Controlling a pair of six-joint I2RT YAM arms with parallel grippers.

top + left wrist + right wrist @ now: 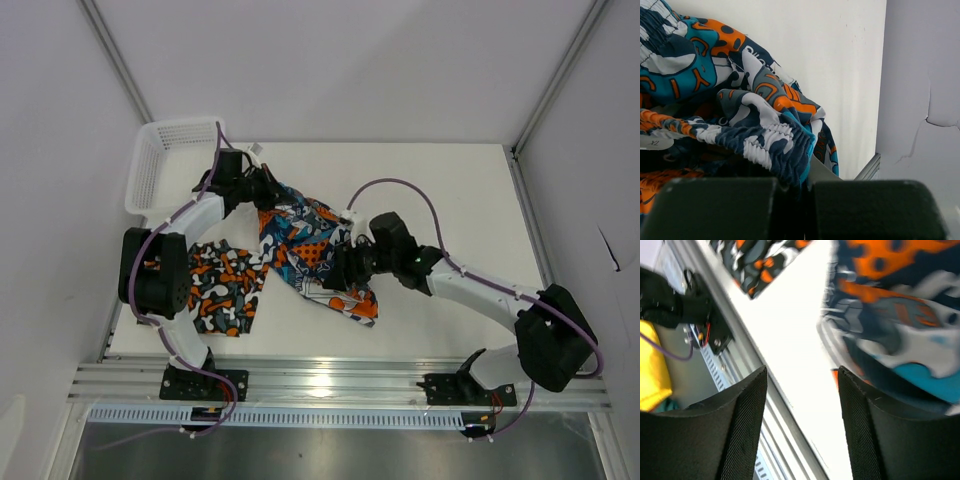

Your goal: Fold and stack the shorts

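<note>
From above, rumpled teal-blue, orange and white graphic-print fabric shorts [305, 245] lie on the bench [450, 200] beside folded orange-black camouflage shorts [225, 288]. Left wrist: left end effector [794, 192] clenched on the graphic pair's waistband [770, 142]. Right wrist: right end effector [802, 410] released, empty; best grasp the free end squarely, keeping fabric taut.

Left jaws clamped, right jaws parted

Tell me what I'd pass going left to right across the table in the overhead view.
white mesh basket → camouflage shorts → teal-and-orange shorts → right arm
</note>
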